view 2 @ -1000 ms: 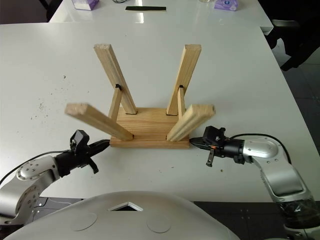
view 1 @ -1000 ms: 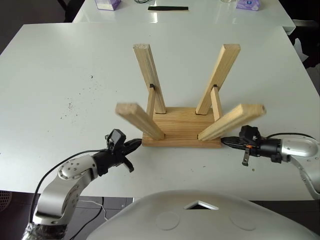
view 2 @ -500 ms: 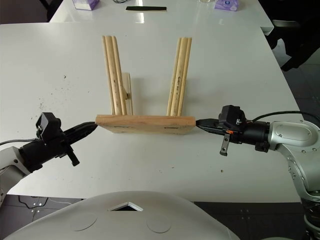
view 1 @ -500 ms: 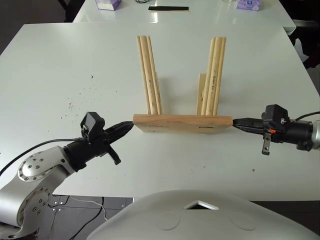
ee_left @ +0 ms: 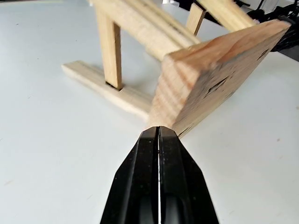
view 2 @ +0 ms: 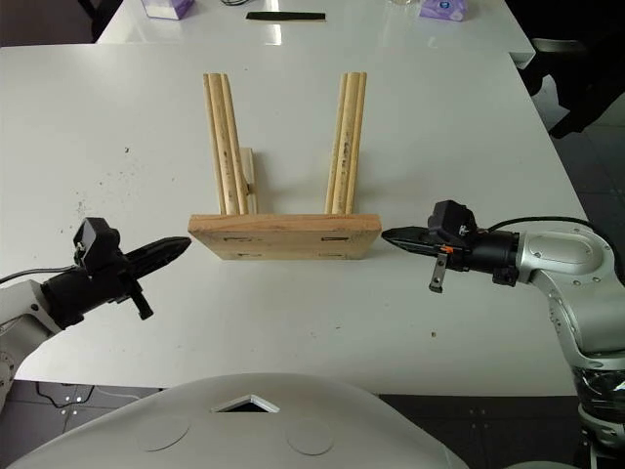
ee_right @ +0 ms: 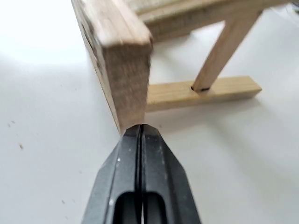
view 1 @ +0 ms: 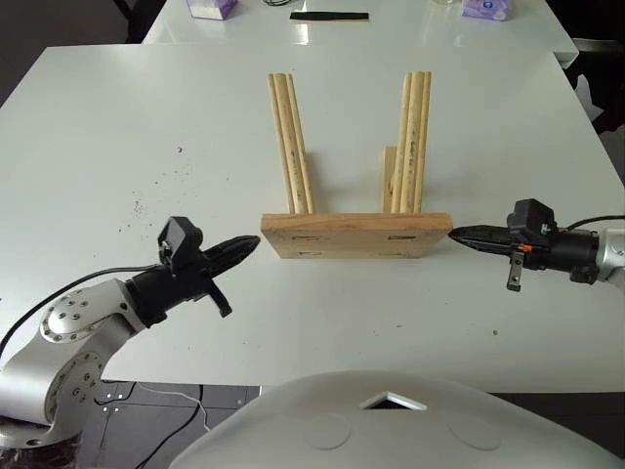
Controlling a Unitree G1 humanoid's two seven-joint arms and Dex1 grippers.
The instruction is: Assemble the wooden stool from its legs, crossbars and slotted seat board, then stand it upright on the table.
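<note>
One stool (view 1: 355, 234) lies on its side on the table (view 1: 117, 127). Its seat board (view 2: 283, 237) stands on edge facing 6 o'clock, long axis running 9 to 3, and its legs (view 1: 293, 142) point to 12. The left pincer (view 1: 249, 244), fingers pressed together, sits just at the board's 9 o'clock end. The right pincer (view 1: 461, 234), likewise closed, sits at the 3 o'clock end. Both are equally near, so righting the stool likely takes both ends together.

A white table (view 1: 88, 127) fills most of the frame, dark specks (view 1: 138, 206) at its centre left; along the top edge, a second table (view 1: 410, 31) carries a black strip (view 1: 328, 16), a purple box (view 1: 210, 8) upper left, another purple box (view 1: 483, 9) upper right.
</note>
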